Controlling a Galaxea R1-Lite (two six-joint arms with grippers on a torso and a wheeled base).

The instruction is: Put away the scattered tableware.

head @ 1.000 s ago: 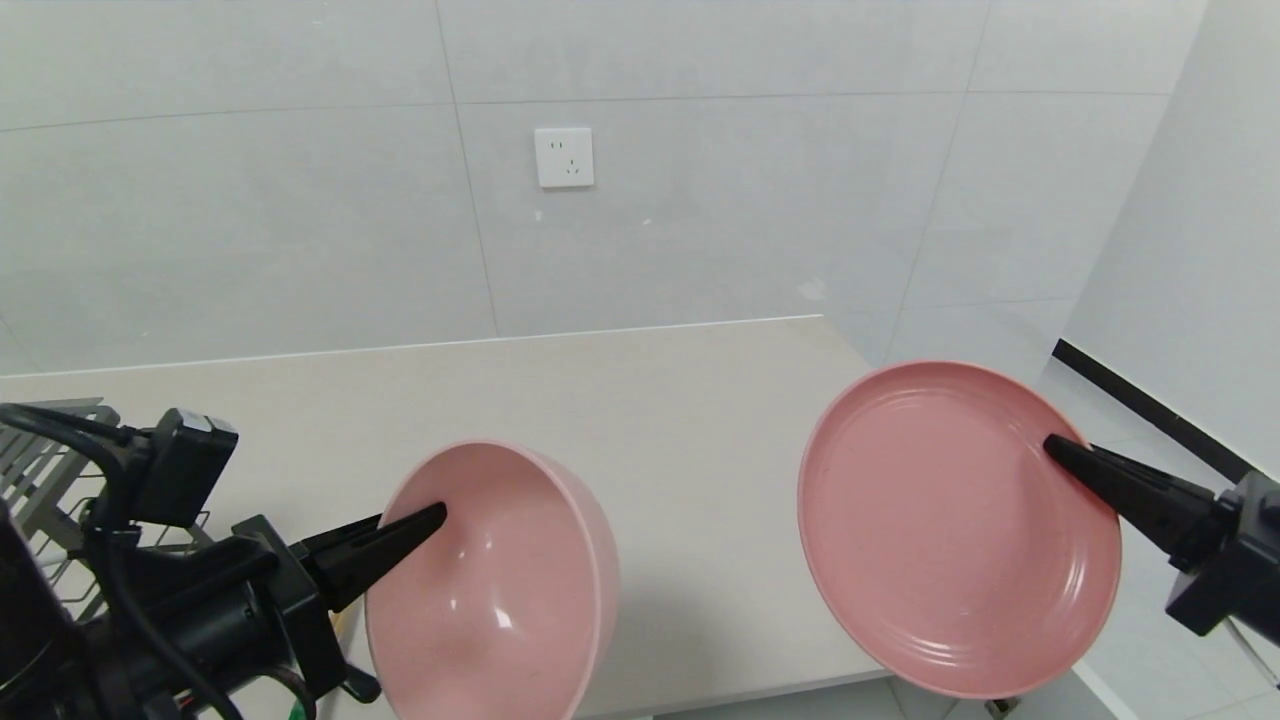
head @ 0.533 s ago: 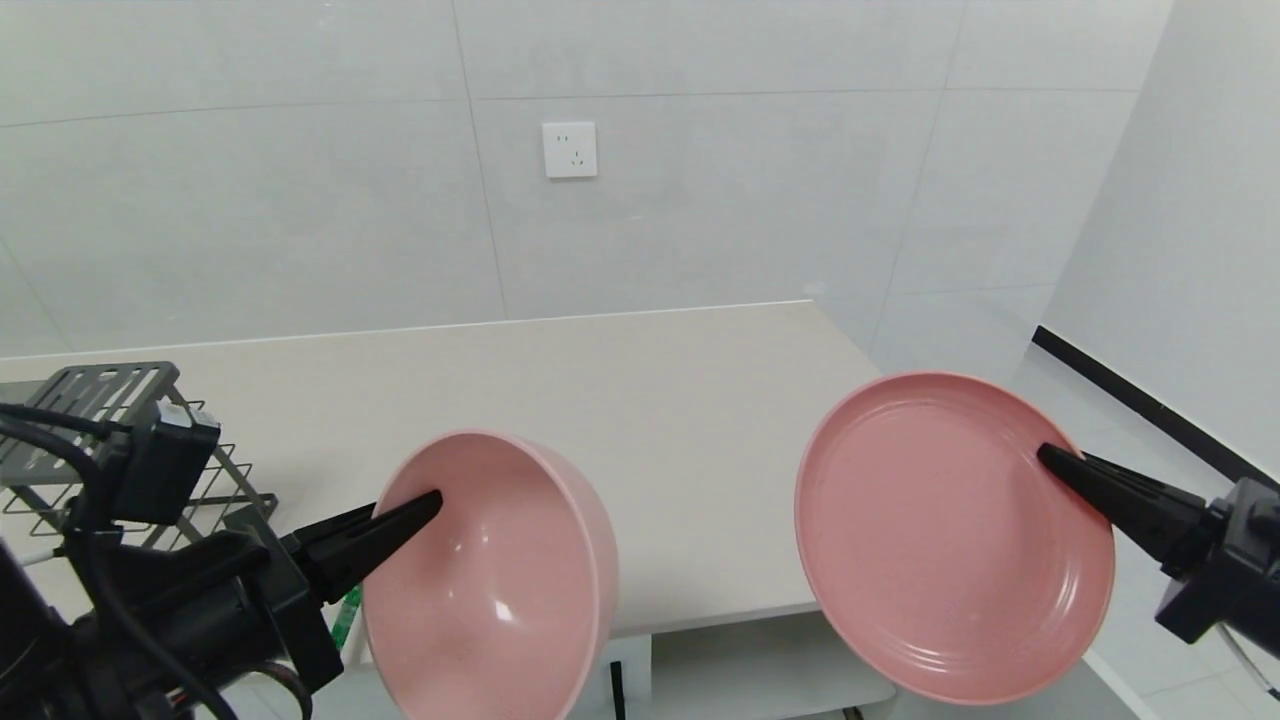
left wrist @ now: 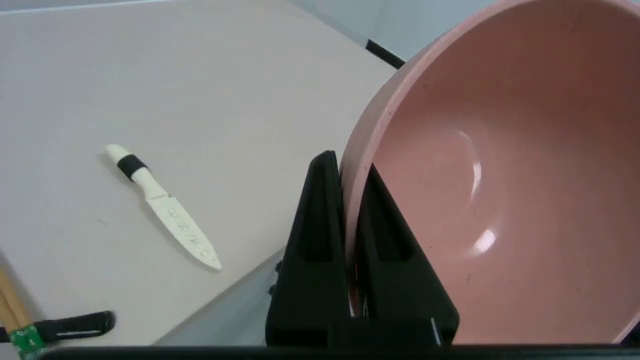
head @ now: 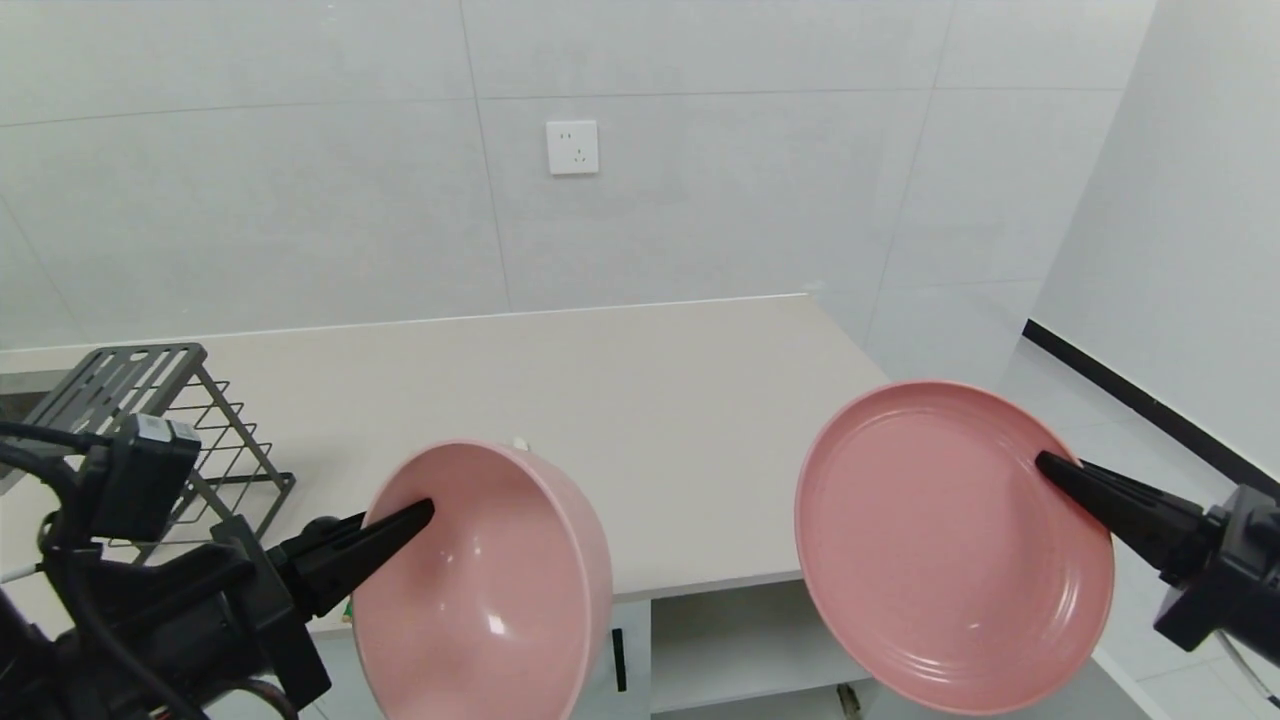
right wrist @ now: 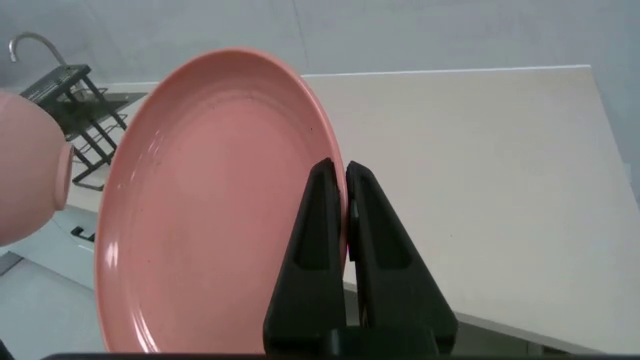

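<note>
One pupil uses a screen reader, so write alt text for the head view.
The left gripper grips a pink bowl by its rim and the right gripper a pink plate, both tipped up, insides facing the camera. Behind them is a beige counter with a dark wire rack at its left end.

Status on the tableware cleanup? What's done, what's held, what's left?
Done: nothing visibly stowed; the dish rack holds no tableware that I can see. In hand: left gripper clamps the pink bowl by its rim, right gripper the pink plate, both held in the air. Left: place both, then collect the knife lying on the counter.
</note>
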